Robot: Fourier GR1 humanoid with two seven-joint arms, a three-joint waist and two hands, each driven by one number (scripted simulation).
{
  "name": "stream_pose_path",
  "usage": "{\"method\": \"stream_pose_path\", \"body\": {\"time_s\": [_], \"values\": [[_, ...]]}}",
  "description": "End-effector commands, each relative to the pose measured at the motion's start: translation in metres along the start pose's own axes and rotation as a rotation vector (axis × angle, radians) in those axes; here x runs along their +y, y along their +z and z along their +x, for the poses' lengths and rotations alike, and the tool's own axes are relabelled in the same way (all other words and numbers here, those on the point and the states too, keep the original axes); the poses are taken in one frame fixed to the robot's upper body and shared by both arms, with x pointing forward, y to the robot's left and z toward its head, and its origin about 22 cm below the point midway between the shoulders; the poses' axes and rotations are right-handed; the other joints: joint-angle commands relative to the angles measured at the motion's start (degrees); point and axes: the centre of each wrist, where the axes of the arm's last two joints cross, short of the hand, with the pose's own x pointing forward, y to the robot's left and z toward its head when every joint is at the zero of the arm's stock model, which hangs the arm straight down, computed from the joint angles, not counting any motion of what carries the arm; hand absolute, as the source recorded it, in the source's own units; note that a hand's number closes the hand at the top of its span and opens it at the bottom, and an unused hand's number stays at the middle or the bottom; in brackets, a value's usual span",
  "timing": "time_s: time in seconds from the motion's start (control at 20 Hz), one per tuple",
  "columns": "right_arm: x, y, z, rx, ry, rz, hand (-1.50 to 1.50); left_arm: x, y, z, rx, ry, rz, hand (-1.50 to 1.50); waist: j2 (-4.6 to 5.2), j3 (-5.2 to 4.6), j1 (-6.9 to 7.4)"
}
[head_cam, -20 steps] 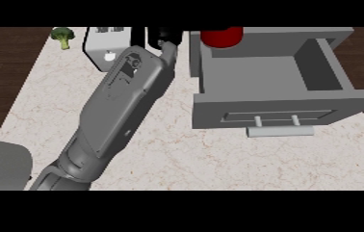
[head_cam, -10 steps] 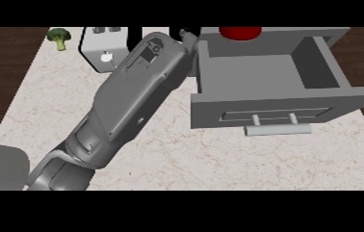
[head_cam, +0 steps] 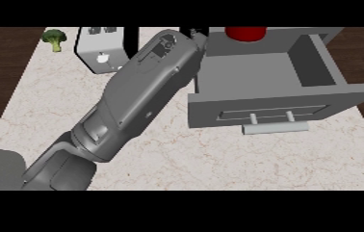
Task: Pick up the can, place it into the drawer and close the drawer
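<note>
The red can (head_cam: 245, 32) shows at the view's top edge, over the back of the open grey drawer (head_cam: 213, 108), and its upper part is cut off. My left forearm reaches diagonally from the lower left up to the drawer's back left corner. Only a black sliver of my left hand (head_cam: 190, 32) shows past the wrist, right beside the can; the view's top edge cuts off the rest. The can moves along with this hand. The drawer's inside looks bare, and its handle (head_cam: 276, 128) faces me. My right hand is out of view.
A white toaster (head_cam: 99, 53) stands at the back left, partly behind my forearm. A broccoli floret (head_cam: 54, 38) lies at the far left corner. Dark wood borders the marble counter (head_cam: 213, 163) on the left and at the far right.
My left arm has swung right and forward, and the red can has travelled with it from the drawer's back left corner to over its back wall.
</note>
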Motion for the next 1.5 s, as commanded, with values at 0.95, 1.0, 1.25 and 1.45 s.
{"method": "stream_pose_path", "body": {"time_s": [0.95,1.0,1.25,1.45], "values": [[0.003,-0.005,-0.002,0.006,0.000,0.030,-1.50,-0.002,0.007,-0.042,0.051,-0.124,0.127,-1.50,0.29,0.05,-1.57],[0.004,-0.002,0.002,0.002,0.009,0.021,-1.50,0.006,0.005,-0.052,0.057,-0.137,0.116,-1.50,0.39,0.03,-1.52],[0.001,-0.013,0.001,-0.002,0.012,0.003,-1.50,-0.004,-0.002,-0.030,0.042,-0.097,0.145,-1.50,0.45,0.02,-1.12],[0.010,-0.030,0.005,-0.078,0.022,0.044,-1.50,-0.006,0.008,-0.039,0.020,-0.082,0.148,-1.50,0.61,0.03,-1.48]]}}
